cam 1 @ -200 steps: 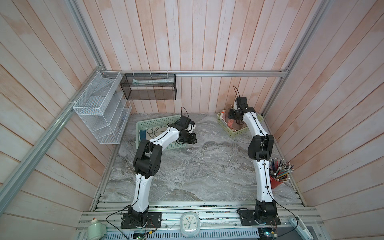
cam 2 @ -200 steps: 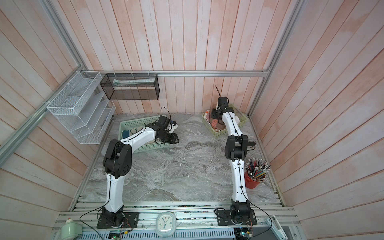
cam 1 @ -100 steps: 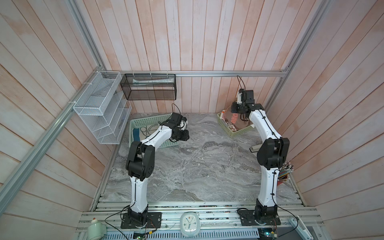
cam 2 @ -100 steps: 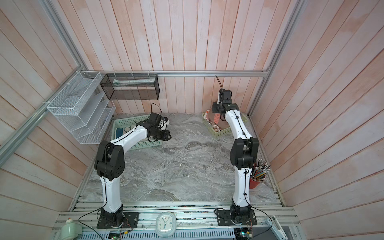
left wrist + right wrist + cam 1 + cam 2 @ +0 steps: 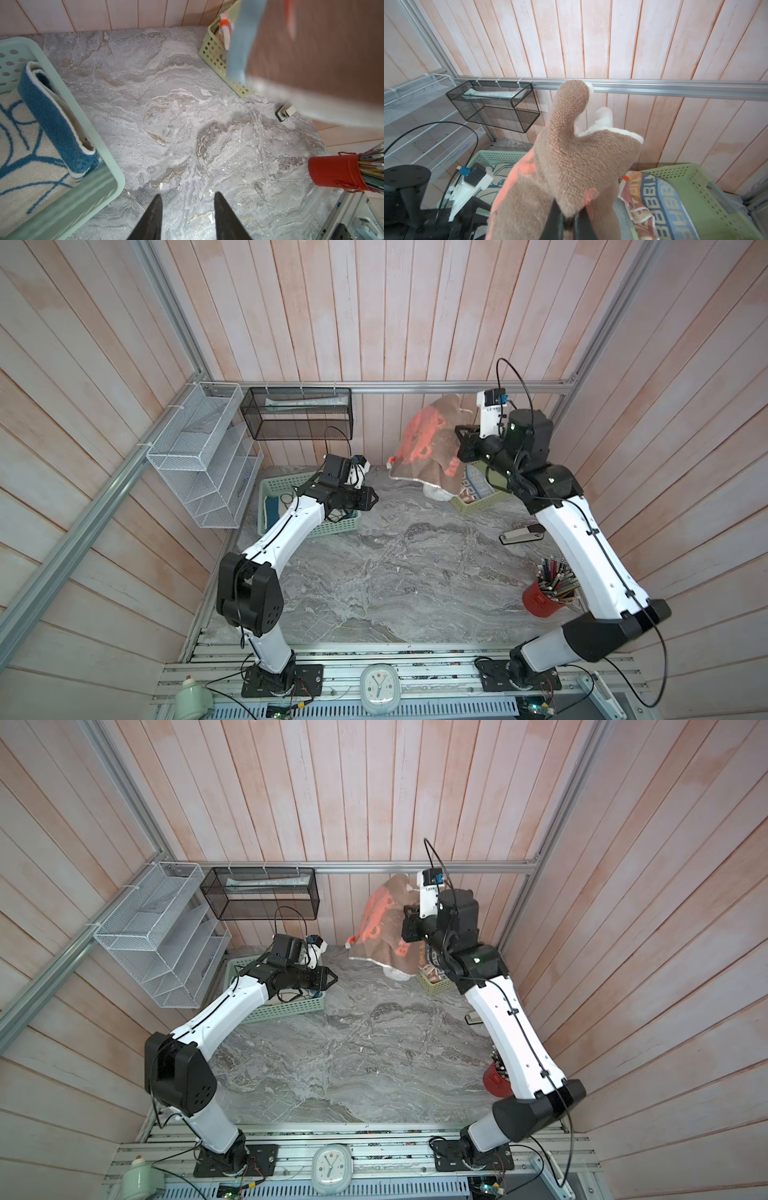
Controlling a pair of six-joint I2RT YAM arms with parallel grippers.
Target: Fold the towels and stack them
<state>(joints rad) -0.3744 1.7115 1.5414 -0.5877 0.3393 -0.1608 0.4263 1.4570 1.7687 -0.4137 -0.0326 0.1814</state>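
Observation:
My right gripper (image 5: 569, 220) is shut on a brown towel with coral letters (image 5: 571, 155), held up in the air near the back wall. In both top views that towel (image 5: 432, 448) (image 5: 386, 932) hangs from the right gripper (image 5: 459, 443) above the yellow-green basket (image 5: 482, 504). A blue, orange and brown striped towel with letters (image 5: 654, 203) lies in that basket. A folded cream towel with a blue border (image 5: 41, 124) rests in the mint-green basket (image 5: 332, 526). My left gripper (image 5: 188, 199) (image 5: 374, 499) hovers open and empty beside that basket, over the marble top.
A red cup of pens (image 5: 548, 597) stands at the right edge, with a stapler (image 5: 521, 536) behind it. A black mesh basket (image 5: 297, 412) and a white wire rack (image 5: 199, 456) hang on the back left walls. A clock (image 5: 379, 689) sits at the front rail.
The right arm has risen from the yellow-green basket and pulled the brown towel up with it. The left arm has shifted slightly by the mint-green basket.

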